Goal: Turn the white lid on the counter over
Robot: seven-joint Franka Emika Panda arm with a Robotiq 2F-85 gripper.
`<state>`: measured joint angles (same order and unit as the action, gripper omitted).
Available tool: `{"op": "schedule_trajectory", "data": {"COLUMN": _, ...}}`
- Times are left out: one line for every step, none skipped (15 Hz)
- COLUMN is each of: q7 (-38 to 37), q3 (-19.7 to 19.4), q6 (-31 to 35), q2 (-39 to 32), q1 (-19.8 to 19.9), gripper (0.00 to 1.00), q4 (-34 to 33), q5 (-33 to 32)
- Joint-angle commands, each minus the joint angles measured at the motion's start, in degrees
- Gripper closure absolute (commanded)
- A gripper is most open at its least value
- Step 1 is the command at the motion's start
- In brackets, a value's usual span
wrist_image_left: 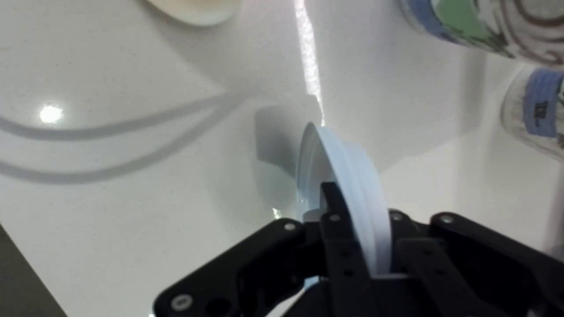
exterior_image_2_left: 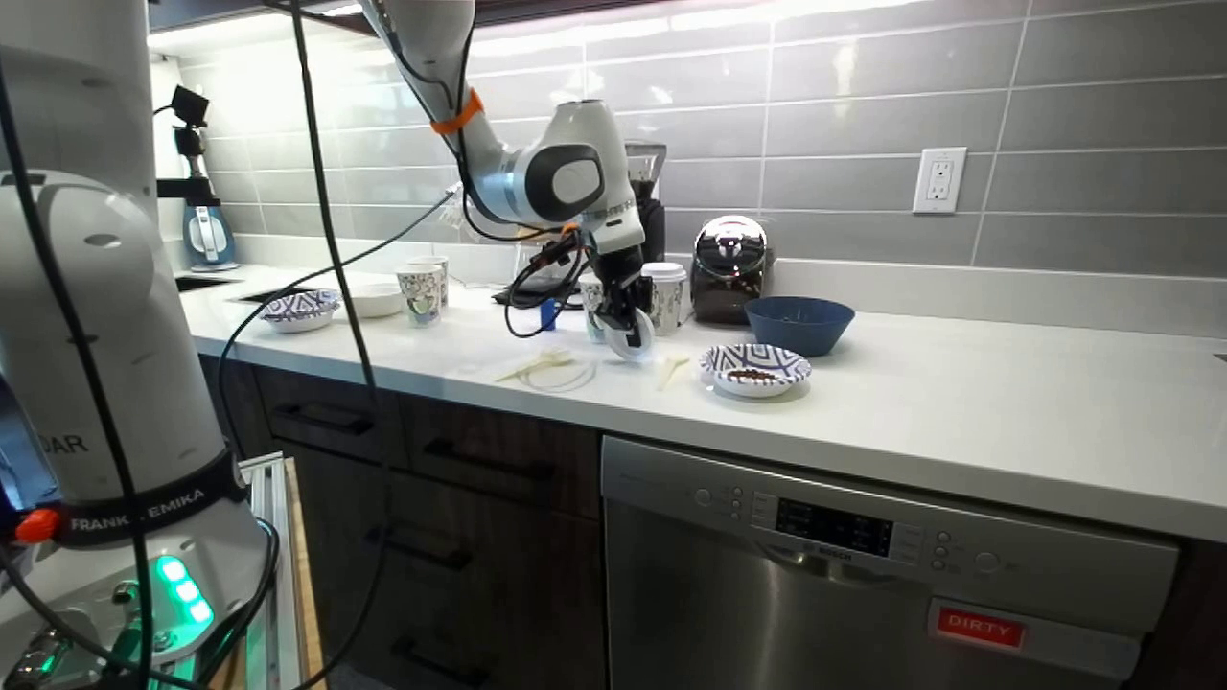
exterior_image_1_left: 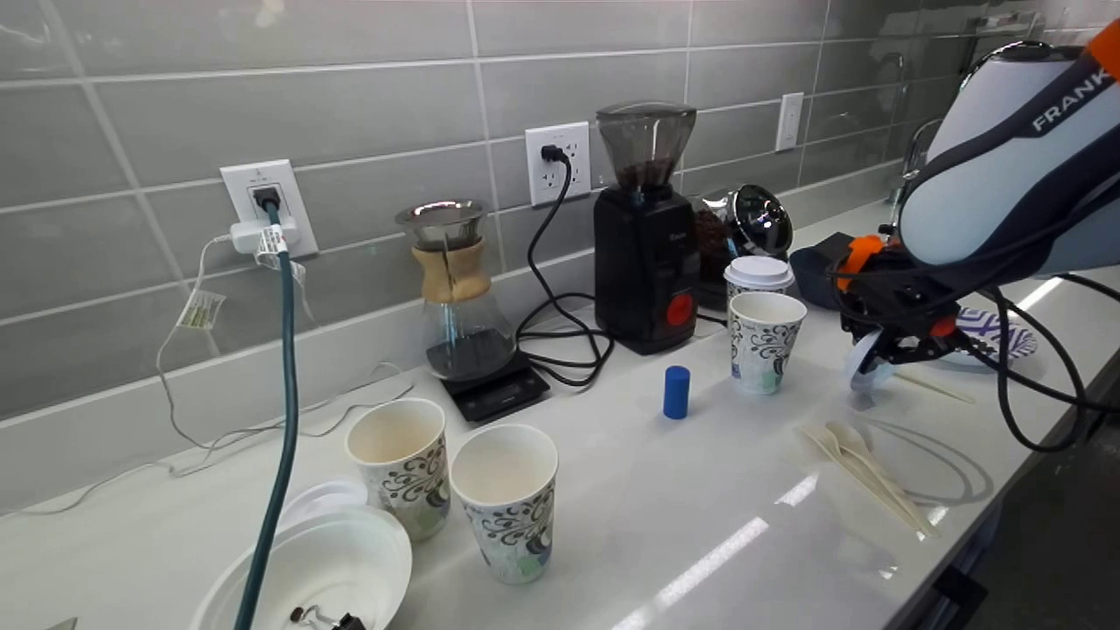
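Gripping the white lid (wrist_image_left: 356, 185) nearly upright, your claw (wrist_image_left: 361, 210) clamps it across both faces, probably so you can swing it past vertical and over; the lid is between the front and back edges of the surface (exterior_image_2_left: 959, 412), contact below hard to tell.

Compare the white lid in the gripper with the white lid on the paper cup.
The gripped lid is turned steeply on edge, while the cup-top lid sits about level. The gripped lid is clamped in the gripper; the cup-top lid caps a patterned paper cup, apart from the gripper. Both are white and round.
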<state>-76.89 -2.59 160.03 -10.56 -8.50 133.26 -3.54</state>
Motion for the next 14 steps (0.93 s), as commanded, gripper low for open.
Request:
{"op": "schedule_trajectory", "data": {"q7": 9.1, "q3": 4.1, "q6": 11.6, "q2": 2.4, "q1": 2.9, "gripper": 0.99, "q4": 6.0, "q5": 9.5}}
{"op": "schedule_trajectory", "data": {"q7": 13.4, "q3": 6.4, "q6": 15.1, "q2": 2.4, "q1": 4.0, "gripper": 0.99, "q4": 7.1, "q5": 14.2}}
{"op": "schedule_trajectory", "data": {"q7": 18.2, "q3": 11.0, "q6": 18.0, "q2": 2.3, "q1": 7.1, "gripper": 0.99, "q4": 7.6, "q5": 19.7}}
{"op": "schedule_trajectory", "data": {"q7": 22.0, "q3": 16.7, "q6": 20.1, "q2": 1.9, "q1": 10.8, "gripper": 0.99, "q4": 7.3, "q5": 24.0}}
{"op": "schedule_trajectory", "data": {"q7": 25.8, "q3": 20.6, "q6": 21.8, "q2": 0.9, "q1": 12.7, "gripper": 0.99, "q4": 6.0, "q5": 28.8}}
{"op": "schedule_trajectory", "data": {"q7": 30.0, "q3": 25.3, "q6": 22.8, "q2": -0.6, "q1": 15.7, "gripper": 0.99, "q4": 4.3, "q5": 33.4}}
{"op": "schedule_trajectory", "data": {"q7": 32.4, "q3": 29.8, "q6": 24.2, "q2": -2.1, "q1": 19.1, "gripper": 0.99, "q4": 2.6, "q5": 35.7}}
{"op": "schedule_trajectory", "data": {"q7": 34.8, "q3": 34.4, "q6": 25.4, "q2": -3.5, "q1": 22.8, "gripper": 0.99, "q4": 1.2, "q5": 37.5}}
{"op": "schedule_trajectory", "data": {"q7": 35.9, "q3": 36.8, "q6": 26.5, "q2": -4.7, "q1": 25.4, "gripper": 0.99, "q4": 0.7, "q5": 37.6}}
{"op": "schedule_trajectory", "data": {"q7": 36.2, "q3": 36.7, "q6": 28.3, "q2": -5.0, "q1": 26.3, "gripper": 0.99, "q4": 1.5, "q5": 36.3}}
{"op": "schedule_trajectory", "data": {"q7": 36.6, "q3": 37.7, "q6": 29.9, "q2": -5.7, "q1": 28.2, "gripper": 0.99, "q4": 1.7, "q5": 35.2}}
{"op": "schedule_trajectory", "data": {"q7": 36.7, "q3": 37.8, "q6": 30.9, "q2": -6.2, "q1": 29.4, "gripper": 0.99, "q4": 2.2, "q5": 34.3}}
{"op": "schedule_trajectory", "data": {"q7": 36.9, "q3": 37.8, "q6": 31.6, "q2": -6.7, "q1": 30.6, "gripper": 0.99, "q4": 2.4, "q5": 33.8}}
{"op": "schedule_trajectory", "data": {"q7": 37.3, "q3": 37.7, "q6": 32.6, "q2": -7.5, "q1": 31.5, "gripper": 0.99, "q4": 2.6, "q5": 33.4}}
